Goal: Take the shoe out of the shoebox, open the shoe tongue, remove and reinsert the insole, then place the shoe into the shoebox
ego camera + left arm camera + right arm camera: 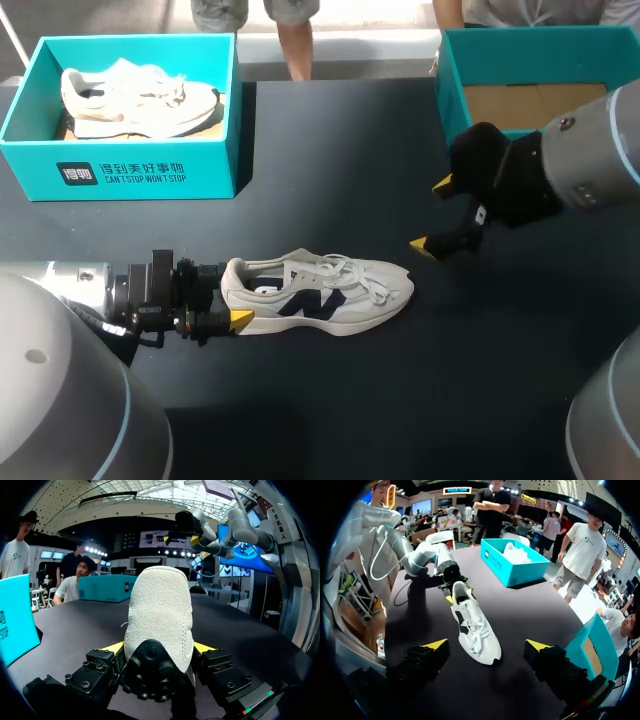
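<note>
Left gripper (pixel 232 297) clamps the shoe (pixel 330 295) heel; right gripper (pixel 433 214), wide open and empty, should lower squarely over the tongue (pixel 318 270).

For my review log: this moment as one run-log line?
sneaker on table | left end effector shut on heel | right end effector open, beyond toe

My left gripper (pixel 232 297), low at the lower left, clamps the heel of the shoe (pixel 330 292), while my right gripper (pixel 434 215) hangs wide open at the middle right.
</note>
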